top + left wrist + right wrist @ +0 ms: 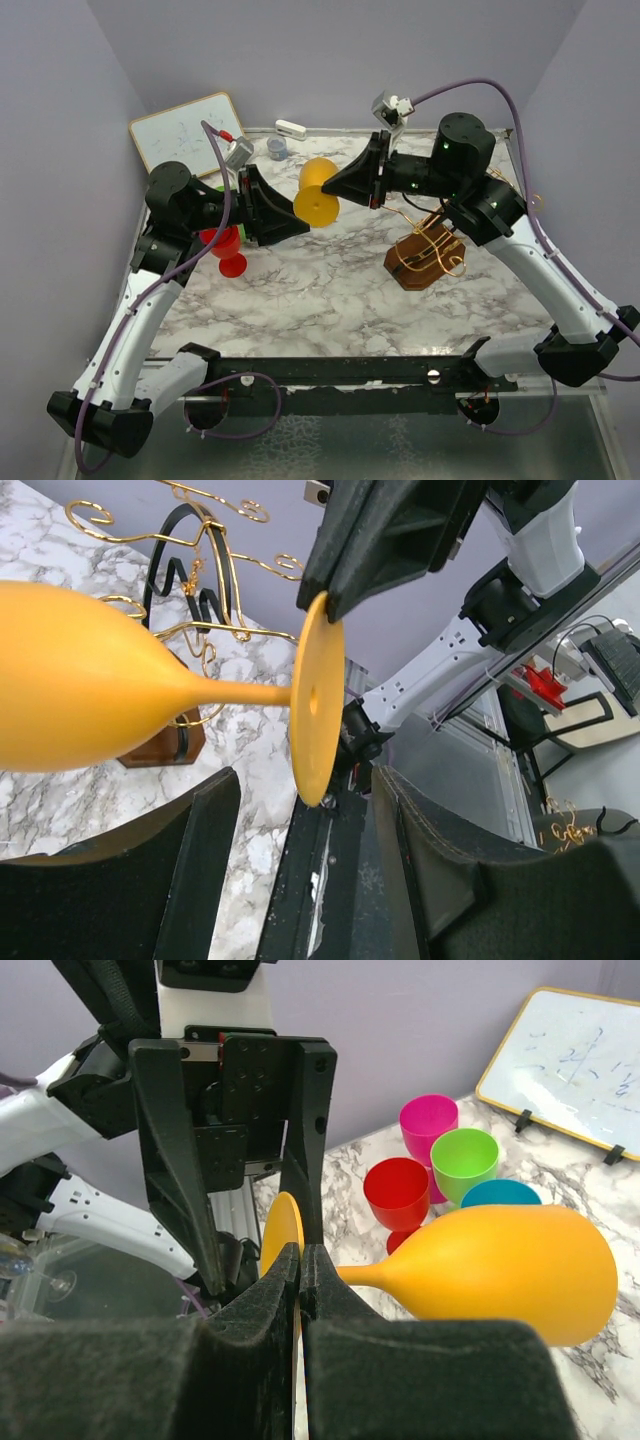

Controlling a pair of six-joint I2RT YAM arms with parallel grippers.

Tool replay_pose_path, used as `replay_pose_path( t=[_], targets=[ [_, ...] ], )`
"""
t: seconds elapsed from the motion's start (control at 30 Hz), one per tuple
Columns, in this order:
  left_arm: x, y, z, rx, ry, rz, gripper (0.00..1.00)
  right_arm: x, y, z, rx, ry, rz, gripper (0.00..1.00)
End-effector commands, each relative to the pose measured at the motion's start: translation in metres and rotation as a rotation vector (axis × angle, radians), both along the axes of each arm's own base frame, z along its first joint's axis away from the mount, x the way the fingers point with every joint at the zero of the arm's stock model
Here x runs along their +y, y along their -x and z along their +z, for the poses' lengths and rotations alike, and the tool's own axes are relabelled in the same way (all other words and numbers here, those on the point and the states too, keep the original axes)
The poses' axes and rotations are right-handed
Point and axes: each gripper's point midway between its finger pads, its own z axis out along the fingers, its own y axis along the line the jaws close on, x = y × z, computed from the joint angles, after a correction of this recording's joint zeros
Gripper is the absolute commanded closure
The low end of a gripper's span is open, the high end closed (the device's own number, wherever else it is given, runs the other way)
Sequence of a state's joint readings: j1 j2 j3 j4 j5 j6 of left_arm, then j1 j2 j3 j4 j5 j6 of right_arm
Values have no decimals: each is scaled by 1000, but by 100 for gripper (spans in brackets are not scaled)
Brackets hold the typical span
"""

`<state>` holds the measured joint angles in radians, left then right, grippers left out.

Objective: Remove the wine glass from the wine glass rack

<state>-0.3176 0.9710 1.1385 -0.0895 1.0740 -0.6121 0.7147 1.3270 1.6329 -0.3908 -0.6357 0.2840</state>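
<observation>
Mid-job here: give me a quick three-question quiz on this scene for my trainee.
1. Multiple choice: which part of the yellow wine glass does the right end effector pinch? A) bowl B) stem C) rim of the foot
2. True or false: the left end effector is clamped shut on the glass.
3. Fill in: the glass is off the wine glass rack and lies ___ in the air.

Key: 1 C. 2 False, its jaws stand open. 3 sideways.
</observation>
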Motion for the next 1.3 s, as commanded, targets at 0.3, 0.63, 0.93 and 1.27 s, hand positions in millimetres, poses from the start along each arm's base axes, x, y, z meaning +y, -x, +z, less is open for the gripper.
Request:
replay_pose_path(
  t=[0.3,0.63,0.93,1.27],
  targets=[
    [-2,-1,4,-58,-7,-8,100,23,5,-9,-8,6,26,98],
    [5,17,-4,-152,-11,-8,100,1,39,-66,19,181,141,64],
    [2,15,-15,-127,-32,-17,100,20,50,-72,17,201,225,67],
    [2,9,-25,-98,-66,3,100,46,44,-81,10,272,207,99]
  ],
)
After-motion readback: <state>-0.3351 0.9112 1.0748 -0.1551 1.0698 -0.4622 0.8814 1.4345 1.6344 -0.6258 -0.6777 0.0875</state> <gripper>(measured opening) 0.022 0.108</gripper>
